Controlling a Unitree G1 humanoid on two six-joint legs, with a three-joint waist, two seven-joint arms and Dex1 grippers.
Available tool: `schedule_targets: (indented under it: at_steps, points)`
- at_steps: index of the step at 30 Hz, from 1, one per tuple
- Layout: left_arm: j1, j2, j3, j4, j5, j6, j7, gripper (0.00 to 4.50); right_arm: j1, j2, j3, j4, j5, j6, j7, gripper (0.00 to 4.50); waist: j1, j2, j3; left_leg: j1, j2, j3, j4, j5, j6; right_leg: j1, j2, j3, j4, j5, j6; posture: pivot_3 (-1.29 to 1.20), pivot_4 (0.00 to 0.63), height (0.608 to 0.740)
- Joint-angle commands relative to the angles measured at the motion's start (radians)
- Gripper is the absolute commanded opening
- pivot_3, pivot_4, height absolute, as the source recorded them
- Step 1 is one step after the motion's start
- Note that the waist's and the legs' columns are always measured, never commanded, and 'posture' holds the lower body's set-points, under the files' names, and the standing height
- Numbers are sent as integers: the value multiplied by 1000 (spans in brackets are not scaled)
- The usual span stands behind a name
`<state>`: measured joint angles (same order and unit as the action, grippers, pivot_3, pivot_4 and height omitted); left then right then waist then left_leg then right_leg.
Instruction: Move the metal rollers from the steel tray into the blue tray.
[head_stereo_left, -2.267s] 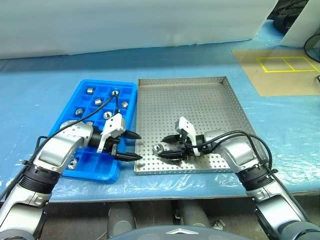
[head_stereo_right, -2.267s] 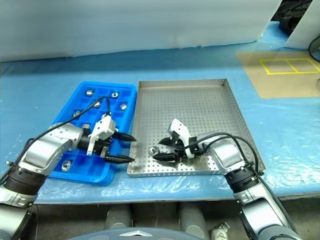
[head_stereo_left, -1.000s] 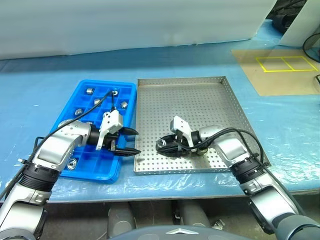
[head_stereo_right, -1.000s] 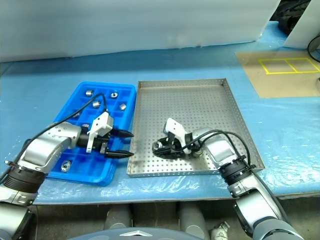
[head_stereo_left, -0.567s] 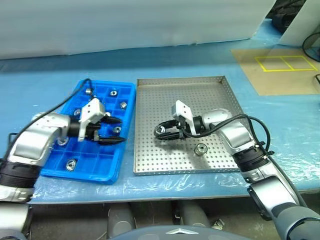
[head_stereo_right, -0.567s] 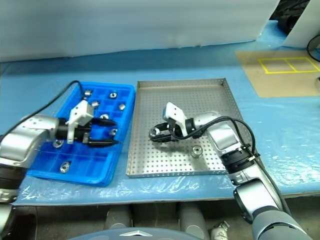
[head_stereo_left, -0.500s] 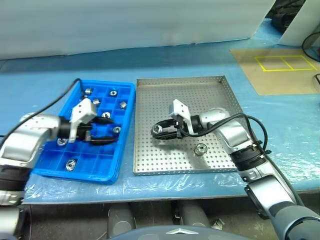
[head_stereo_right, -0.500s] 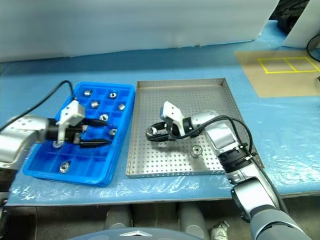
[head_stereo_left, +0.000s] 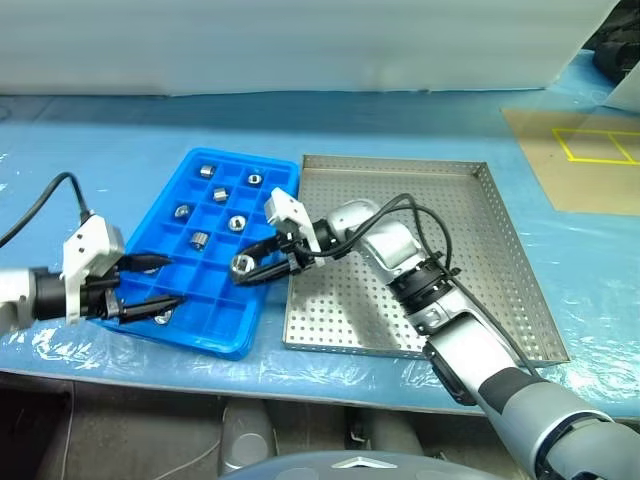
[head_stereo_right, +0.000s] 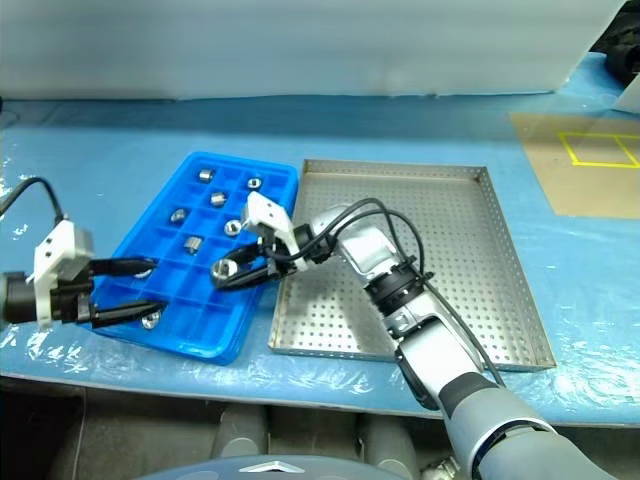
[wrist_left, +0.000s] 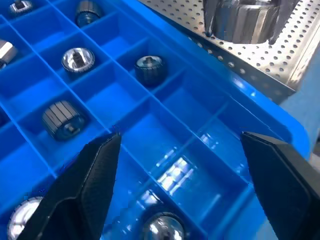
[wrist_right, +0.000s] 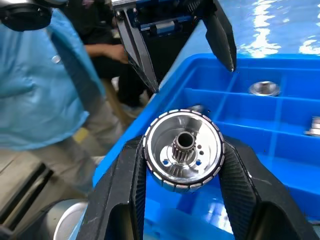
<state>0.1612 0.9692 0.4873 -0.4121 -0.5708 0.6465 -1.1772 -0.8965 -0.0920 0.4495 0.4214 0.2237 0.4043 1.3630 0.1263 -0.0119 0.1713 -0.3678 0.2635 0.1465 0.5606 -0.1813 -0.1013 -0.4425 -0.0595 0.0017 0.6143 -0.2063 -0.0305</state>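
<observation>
Right arm (head_stereo_left: 420, 275): silver-grey shells, black ribbed joint, looping black cable at frame centre | Left arm (head_stereo_left: 20, 300): grey, black cable, lower left | Each gripper: white block, two tapered black fingers (wrist_left: 82, 192)

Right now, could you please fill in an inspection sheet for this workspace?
Surface: table covered in blue plastic sheet.
Job's things: blue tray holds several metal rollers in its compartments; steel tray beside it, its visible floor bare; one roller is carried above the blue tray.
Clutter: nothing seen.
Grippers: right gripper has its jaws shut on the roller over the blue tray's near part; left gripper has its jaws open, holding nothing, at the blue tray's near left edge.
Cables: black cables run along both arms, one looping over the steel tray.
Surroundings: brown board with yellow tape squares far right; white sheet behind the table.
</observation>
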Motion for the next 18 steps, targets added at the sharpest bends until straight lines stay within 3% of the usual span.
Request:
schedule_targets:
  at_steps: [1,8,15,16,18]
  points:
    - [65,-24,102,-104,-40,36,46,4030,-27,29,18,58,-21,-75,41,1625,13,0,0,-1,1,0,0,0,1,0,0,0,0,0,0,413,150,740]
    - [127,-52,140,-182,-84,72,108,4030,-24,85,44,155,-77,-166,48,1625,39,1,0,0,6,0,0,0,-1,0,2,-3,5,-1,-2,435,150,740]
    - [86,-30,95,-158,-97,65,128,4030,-12,89,32,177,-73,-140,81,1625,53,1,0,0,6,0,1,1,-1,0,2,-3,5,-1,-2,393,150,740]
    - [75,-26,82,-152,-96,63,128,4030,-10,88,32,179,-74,-139,84,2362,53,1,0,0,6,0,1,1,-1,0,2,-3,6,-1,-2,388,150,740]
    - [52,-20,59,-143,-97,62,127,4030,-5,87,25,176,-78,-146,69,3010,52,1,0,0,6,0,1,1,-1,0,2,-3,6,-2,-2,366,150,740]
